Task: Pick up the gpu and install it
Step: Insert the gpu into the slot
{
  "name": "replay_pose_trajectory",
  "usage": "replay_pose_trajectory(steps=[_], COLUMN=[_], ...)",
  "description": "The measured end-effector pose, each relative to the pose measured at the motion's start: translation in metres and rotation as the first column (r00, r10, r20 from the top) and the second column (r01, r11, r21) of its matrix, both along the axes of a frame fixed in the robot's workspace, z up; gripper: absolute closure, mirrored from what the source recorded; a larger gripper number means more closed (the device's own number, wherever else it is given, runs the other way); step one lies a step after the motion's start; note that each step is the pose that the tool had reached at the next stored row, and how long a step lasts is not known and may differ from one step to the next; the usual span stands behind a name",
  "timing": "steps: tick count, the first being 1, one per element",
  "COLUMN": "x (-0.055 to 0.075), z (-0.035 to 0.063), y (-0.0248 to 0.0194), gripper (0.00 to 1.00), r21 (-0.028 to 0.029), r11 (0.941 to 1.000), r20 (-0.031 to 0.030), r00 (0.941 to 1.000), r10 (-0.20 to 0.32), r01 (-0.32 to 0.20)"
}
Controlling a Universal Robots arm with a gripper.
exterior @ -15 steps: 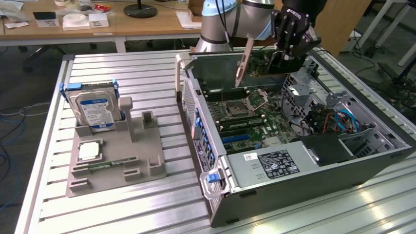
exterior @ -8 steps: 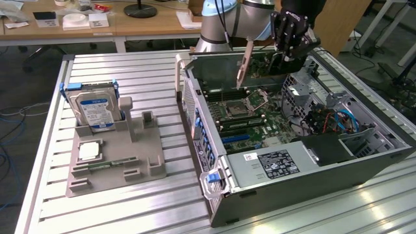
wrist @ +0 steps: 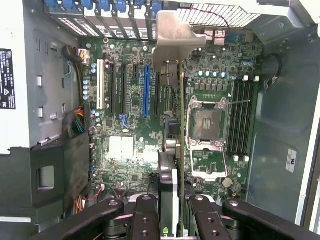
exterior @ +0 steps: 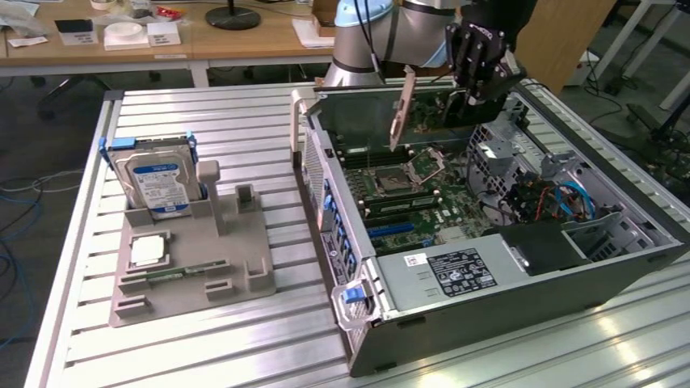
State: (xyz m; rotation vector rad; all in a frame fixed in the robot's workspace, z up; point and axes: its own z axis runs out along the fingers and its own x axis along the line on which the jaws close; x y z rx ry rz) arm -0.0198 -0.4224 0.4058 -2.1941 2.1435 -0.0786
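Pincer (wrist: 172, 216) clamping gpu (wrist: 168, 182), hovering above motherboard (wrist: 125, 150)

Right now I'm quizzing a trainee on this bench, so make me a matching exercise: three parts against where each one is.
Things: 1 graphics card; 2 hard drive; 3 memory stick.
Places: A standing upright in the grey holder; B lying low in that holder; C gripped by the hand above the open computer case.
Pairs: 1-C, 2-A, 3-B.
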Motion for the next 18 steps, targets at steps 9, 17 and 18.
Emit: replay_pose_trajectory(steps=[9,17,18], x=[-0.0047,-0.0076,-0.0090], z=[-0.0042,-0.0095,-0.0101], y=[-0.0005,-0.0071,-0.0072], gripper=[0.72,0.72,0.72], r21=[0.0001,0.0001,0.0001], r11=[1.0000,1.0000,1.0000], r20=[-0.0012,-0.0035,-0.0035], r00=[1.0000,1.0000,1.0000], r10=[-0.001,-0.002,-0.002], r01=[0.001,0.002,0.002])
